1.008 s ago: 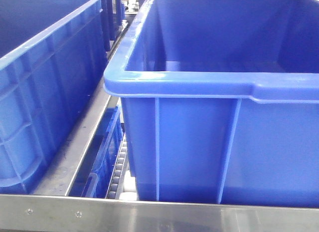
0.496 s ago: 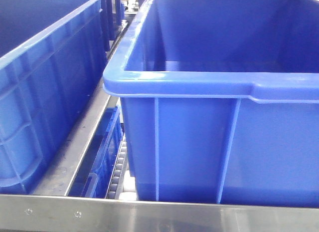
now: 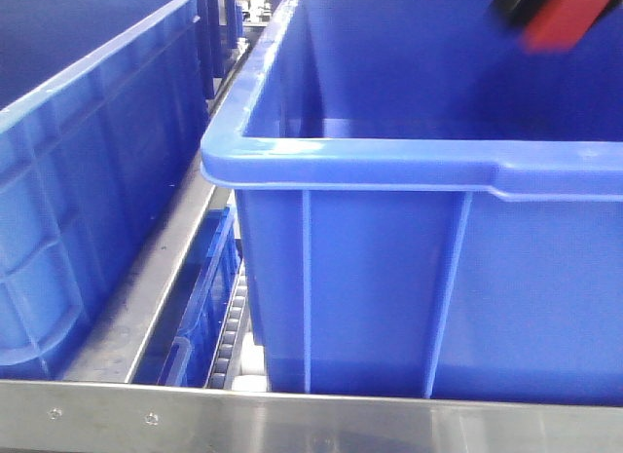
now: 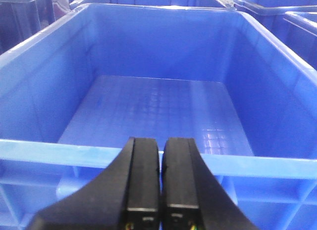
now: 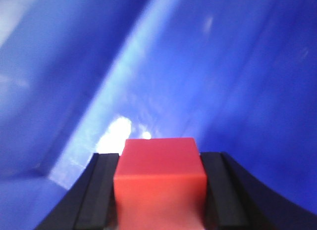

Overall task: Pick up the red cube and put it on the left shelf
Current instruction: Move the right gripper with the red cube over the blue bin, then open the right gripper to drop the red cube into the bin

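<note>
- In the right wrist view, the right end effector (image 5: 161, 200) is clamped on the red cube (image 5: 159, 165). The cube sits squarely between the two black fingers (image 5: 101, 190) and juts out past their tips.
- Beyond the cube is a blurred deep-blue crate wall (image 5: 223, 67); how close it is cannot be told.
- In the left wrist view, the left end effector (image 4: 161, 180) is closed on nothing, its fingers pressed together. It hangs at the near rim of a blue crate (image 4: 277, 166).
- In the front view, the riveted steel front rail (image 3: 292, 424) runs nearest, with a roller track (image 3: 229, 341) behind it.
- The right-hand crate (image 3: 389, 287) stands just behind the rail. The left-hand crate (image 3: 88, 200) stands beside it, a gap between them.
- Farthest back, at the top right corner, the cube shows as a red blur over the right-hand crate's opening, above its rim.
</note>
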Robot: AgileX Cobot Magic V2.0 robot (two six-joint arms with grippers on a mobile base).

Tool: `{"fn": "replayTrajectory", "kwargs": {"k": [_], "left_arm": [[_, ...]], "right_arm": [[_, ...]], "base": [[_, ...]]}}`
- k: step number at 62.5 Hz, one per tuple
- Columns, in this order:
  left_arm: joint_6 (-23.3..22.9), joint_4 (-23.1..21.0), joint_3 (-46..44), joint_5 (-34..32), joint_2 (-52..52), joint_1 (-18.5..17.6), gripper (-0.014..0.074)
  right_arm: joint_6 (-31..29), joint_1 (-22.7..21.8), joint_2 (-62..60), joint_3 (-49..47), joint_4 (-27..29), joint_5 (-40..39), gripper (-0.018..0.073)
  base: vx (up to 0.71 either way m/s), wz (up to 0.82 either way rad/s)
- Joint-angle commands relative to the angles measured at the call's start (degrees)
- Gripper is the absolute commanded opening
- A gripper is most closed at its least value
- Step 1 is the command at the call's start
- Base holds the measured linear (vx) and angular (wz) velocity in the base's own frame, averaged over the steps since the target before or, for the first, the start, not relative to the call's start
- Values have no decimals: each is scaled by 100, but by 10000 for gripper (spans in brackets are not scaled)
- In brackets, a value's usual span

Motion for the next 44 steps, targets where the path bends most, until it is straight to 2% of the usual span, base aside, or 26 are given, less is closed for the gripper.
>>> {"fn": "replayTrajectory", "kwargs": {"k": [1, 14, 27, 44], "left_arm": [[-42, -27, 136, -511, -78, -28, 101], [-42, -27, 136, -511, -78, -28, 101], [-42, -27, 136, -511, -78, -28, 101], [-42, -27, 136, -511, -78, -28, 101]], "right_arm": [[134, -26, 388, -508, -61, -121, 151], [444, -26, 1459, -1141, -347, -27, 151], [924, -26, 2116, -1386, -1195, -19, 151], [936, -88, 2603, -1386, -1229, -54, 152]], "base": [[0, 0], [0, 0], [0, 0], [0, 0]]}}
